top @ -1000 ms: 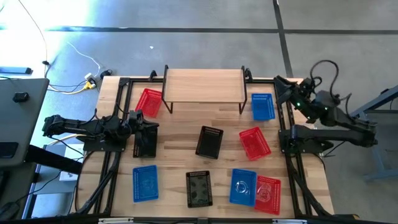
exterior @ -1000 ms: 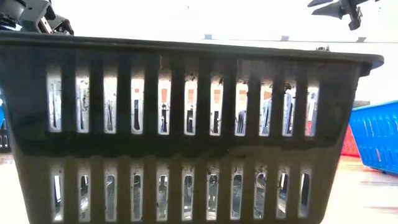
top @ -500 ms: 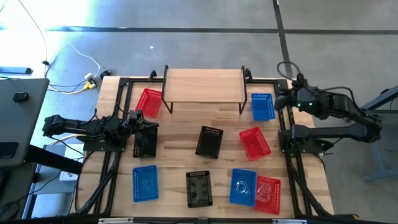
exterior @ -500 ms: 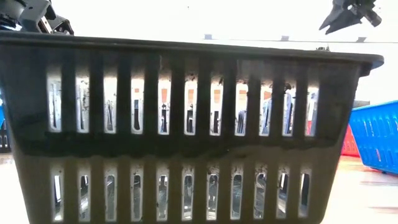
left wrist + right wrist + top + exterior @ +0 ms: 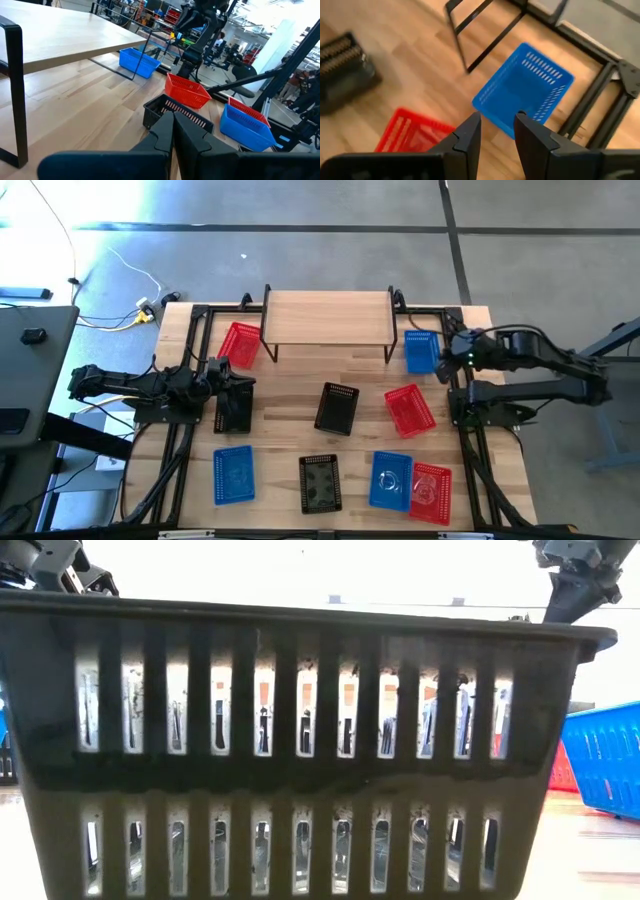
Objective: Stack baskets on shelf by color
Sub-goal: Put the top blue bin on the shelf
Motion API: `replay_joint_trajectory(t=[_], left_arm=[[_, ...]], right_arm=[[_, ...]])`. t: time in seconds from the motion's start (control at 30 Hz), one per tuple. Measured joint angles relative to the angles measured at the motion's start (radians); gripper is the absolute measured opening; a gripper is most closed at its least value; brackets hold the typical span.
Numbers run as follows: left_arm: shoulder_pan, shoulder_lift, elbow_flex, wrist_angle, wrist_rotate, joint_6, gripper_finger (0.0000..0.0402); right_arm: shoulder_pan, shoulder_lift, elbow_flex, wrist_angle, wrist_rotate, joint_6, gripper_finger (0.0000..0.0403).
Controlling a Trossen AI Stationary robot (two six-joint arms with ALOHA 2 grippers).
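Note:
The shelf [image 5: 328, 315] stands bare at the table's far middle. Loose baskets lie on the table: a red one [image 5: 240, 343] by the shelf's left legs, a blue one [image 5: 422, 351] by its right legs, black [image 5: 336, 408] and red [image 5: 410, 410] mid-table, and several along the near edge. My right gripper [image 5: 497, 121] hangs open, tipped down, above the blue basket [image 5: 522, 95] and clear of it. My left gripper [image 5: 173, 125] waits shut at the table's left, over another black basket [image 5: 233, 410].
Along the near edge lie a blue basket [image 5: 233, 474], a black one [image 5: 320, 483], and a blue one [image 5: 391, 480] with a red one [image 5: 431, 492] against it. The black basket [image 5: 300, 740] fills the low view. Black frame rails [image 5: 462, 430] run along both table sides.
My right gripper has swung from pointing about level near the table's far right corner to tipping steeply down. It has come a little toward the near edge and now hangs over the blue basket by the shelf's right legs. No basket has moved.

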Motion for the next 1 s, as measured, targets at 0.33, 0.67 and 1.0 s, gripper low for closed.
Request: replay_joint_trajectory(t=[0.33, 0.67, 1.0], left_arm=[[0.000, 0.000, 0.000, 0.000, -0.002, -0.040, 0.0003], [0.000, 0.000, 0.000, 0.000, -0.004, -0.044, 0.0003], [0.000, 0.000, 0.000, 0.000, -0.004, -0.045, 0.0003]], right_arm=[[-0.002, 0.190, 0.000, -0.003, -0.097, -0.205, 0.0104], [-0.043, 0.377, 0.000, -0.031, -0.083, -0.274, 0.0103], [-0.087, 0.450, 0.000, -0.029, -0.149, -0.365, 0.0104]])
